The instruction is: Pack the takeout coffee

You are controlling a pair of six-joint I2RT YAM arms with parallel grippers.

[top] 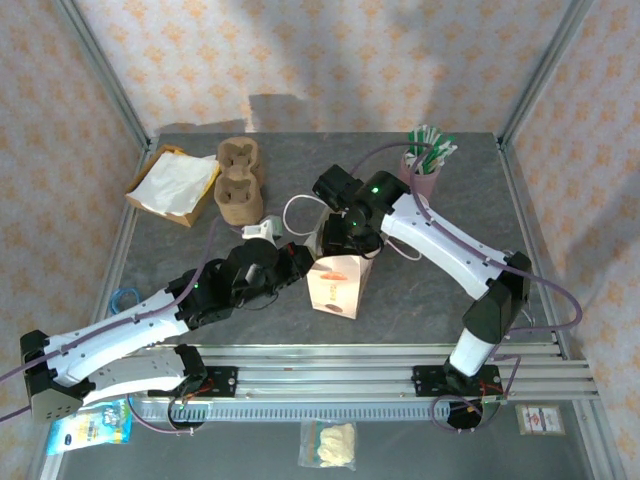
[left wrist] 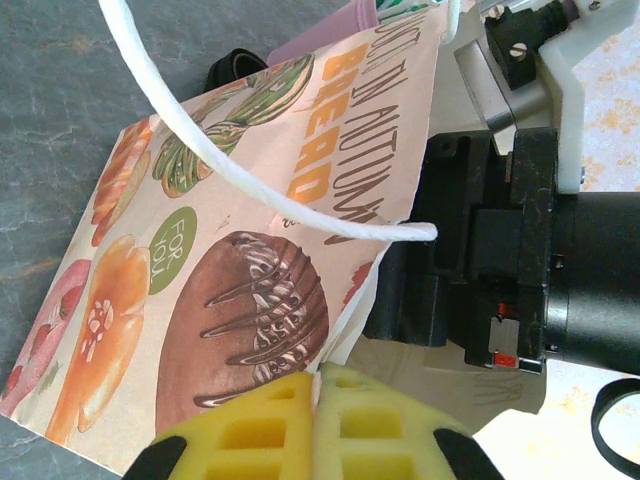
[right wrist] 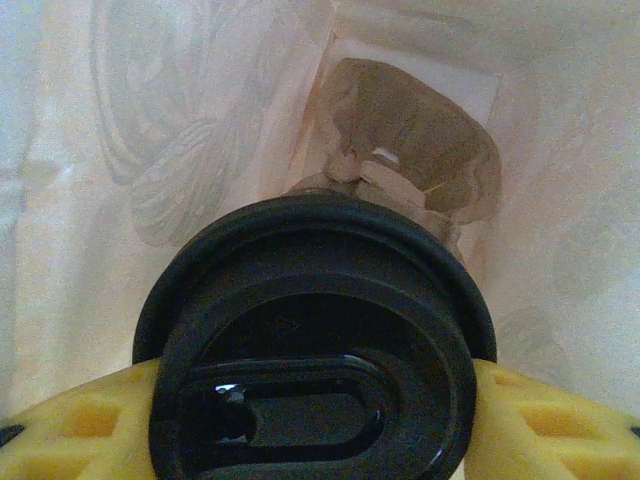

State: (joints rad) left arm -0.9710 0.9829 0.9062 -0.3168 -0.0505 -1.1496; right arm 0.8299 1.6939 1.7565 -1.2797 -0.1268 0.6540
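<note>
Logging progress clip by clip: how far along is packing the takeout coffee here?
Done: the paper bag stands upright, and what looks like a brown pulp tray lies at its bottom. In hand: the left end effector pinches the bag's rim, and the right end effector grips the lidded takeout coffee inside the bag. Left: seat the cup, let go, withdraw.

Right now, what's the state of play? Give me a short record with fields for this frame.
bag: printed paper bag, standing mid-table
left gripper: shut on the bag's top edge
right gripper: inside the bag, shut on the takeout coffee
bag floor: brown moulded carrier below the cup
stage: cup not yet released
</note>
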